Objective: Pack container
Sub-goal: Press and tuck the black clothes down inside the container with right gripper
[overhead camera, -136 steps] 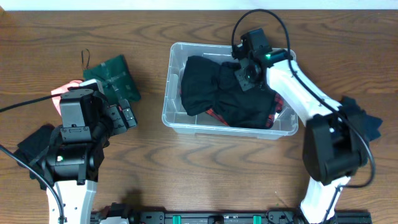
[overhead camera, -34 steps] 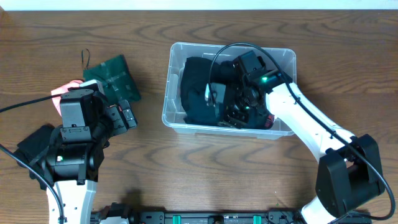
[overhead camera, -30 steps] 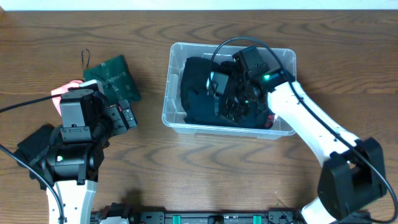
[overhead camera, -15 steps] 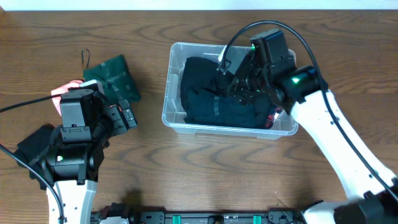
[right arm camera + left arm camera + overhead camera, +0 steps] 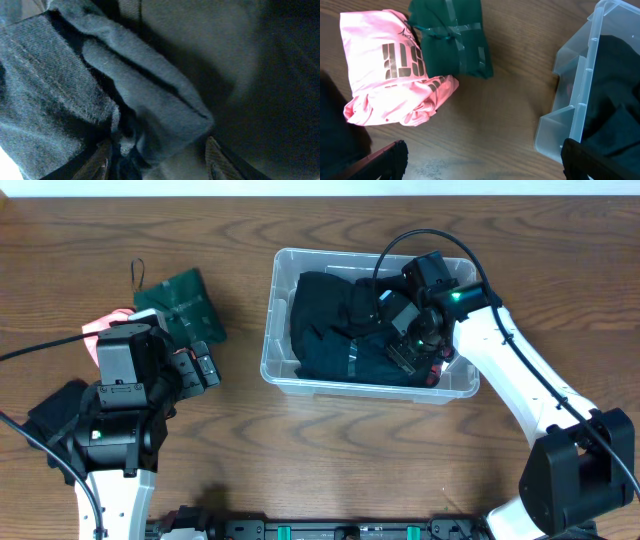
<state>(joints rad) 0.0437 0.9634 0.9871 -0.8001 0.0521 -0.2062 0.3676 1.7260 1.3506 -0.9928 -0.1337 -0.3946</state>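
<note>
The container (image 5: 268, 345) sat on the wooden table (image 5: 330, 460), right of centre in the overhead view, and it was filled nearly wall to wall with dark garments (image 5: 325, 330), a scrap of red cloth (image 5: 437, 370) showing by its right end. The right gripper (image 5: 404, 346) was down inside the bin, on the right half of the pile; its fingers (image 5: 101, 167) stood apart with a fold of bluish-black fabric (image 5: 150, 115) bulging between them (whether they pressed on it could not be told). The left gripper (image 5: 482, 161) hung over bare table to the left of the bin, its fingers spread wide with nothing between them. Beside it lay a folded green garment (image 5: 452, 37) and, touching that, a rolled pink garment (image 5: 385, 75) with metallic lettering. More black cloth (image 5: 585, 375) lay at the table's left edge.
</note>
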